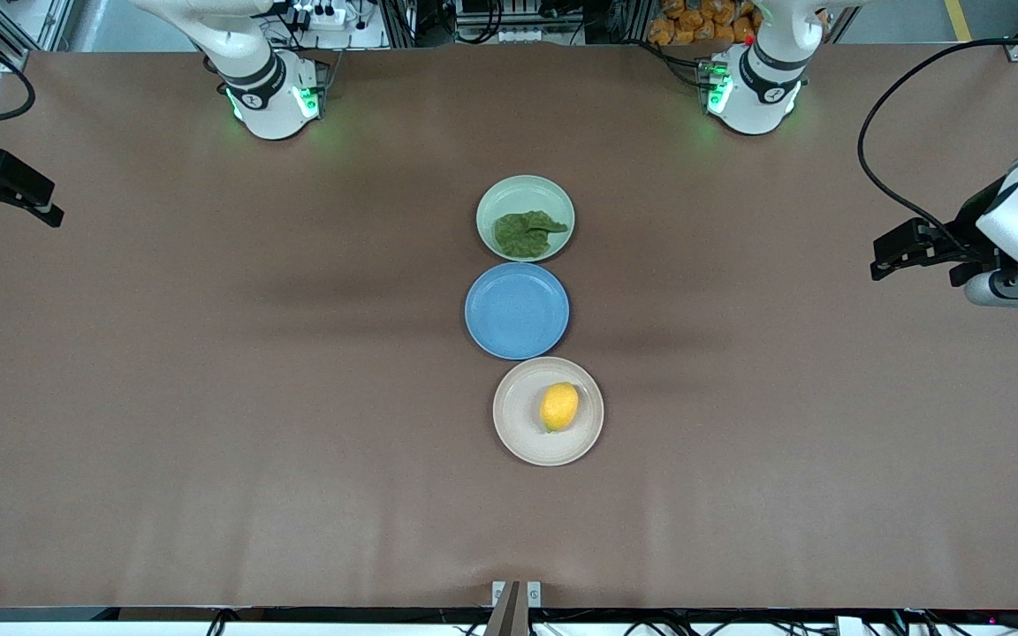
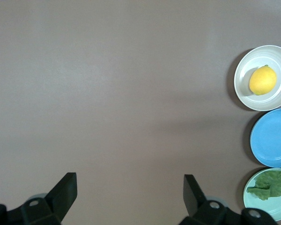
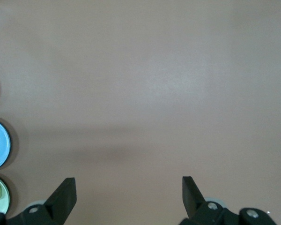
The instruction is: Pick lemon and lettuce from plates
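Lemon (image 1: 559, 406) on beige plate (image 1: 518, 433), lettuce (image 1: 527, 233) on mint plate (image 1: 509, 190); lemon hidden from right wrist. Left gripper (image 1: 882, 259) and right gripper (image 1: 49, 215) gaping at table ends, over bare table (image 1: 208, 397).

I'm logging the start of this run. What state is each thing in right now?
Lemon: lying on the beige plate, untouched.
Lettuce: lying flat in the mint plate, untouched.
Blue plate: empty, between the other two.
Left hand: open, empty, over bare table at its own end.
Right hand: open, empty, over bare table at its own end.
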### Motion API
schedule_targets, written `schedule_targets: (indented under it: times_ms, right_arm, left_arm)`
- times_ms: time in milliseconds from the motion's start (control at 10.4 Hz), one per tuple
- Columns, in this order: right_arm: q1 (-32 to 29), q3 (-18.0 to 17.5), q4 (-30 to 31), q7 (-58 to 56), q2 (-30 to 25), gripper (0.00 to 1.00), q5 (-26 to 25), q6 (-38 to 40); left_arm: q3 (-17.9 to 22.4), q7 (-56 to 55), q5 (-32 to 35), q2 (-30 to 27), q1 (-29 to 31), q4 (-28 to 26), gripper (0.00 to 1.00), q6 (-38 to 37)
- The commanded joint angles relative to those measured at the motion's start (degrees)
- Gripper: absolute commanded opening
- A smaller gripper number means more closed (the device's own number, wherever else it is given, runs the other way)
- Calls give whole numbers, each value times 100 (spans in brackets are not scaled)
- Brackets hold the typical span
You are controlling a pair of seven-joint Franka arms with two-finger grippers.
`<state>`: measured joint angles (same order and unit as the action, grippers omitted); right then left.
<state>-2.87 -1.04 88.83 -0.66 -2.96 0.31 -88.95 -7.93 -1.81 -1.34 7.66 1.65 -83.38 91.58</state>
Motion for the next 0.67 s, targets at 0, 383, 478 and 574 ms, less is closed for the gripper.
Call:
schedule_targets:
  times_ms: [0, 383, 478, 574]
  right_arm:
    - [-39, -10, -59, -83, 15, 100, 75, 62]
    - [-39, -10, -59, -83, 15, 100, 75, 62]
    - [-39, -10, -59, -83, 15, 100, 75, 62]
    - [-39, -10, -59, -83, 15, 100, 75, 62]
  left_arm:
    - [-33, -39, 19, -20, -16, -3, 100, 17]
    - [-50, -91, -16, 156, -357, -20, 100, 272]
    - [-85, -91, -33, 252, -402, -12, 100, 359]
    - [-94, -91, -42, 392, -550, -20, 100, 543]
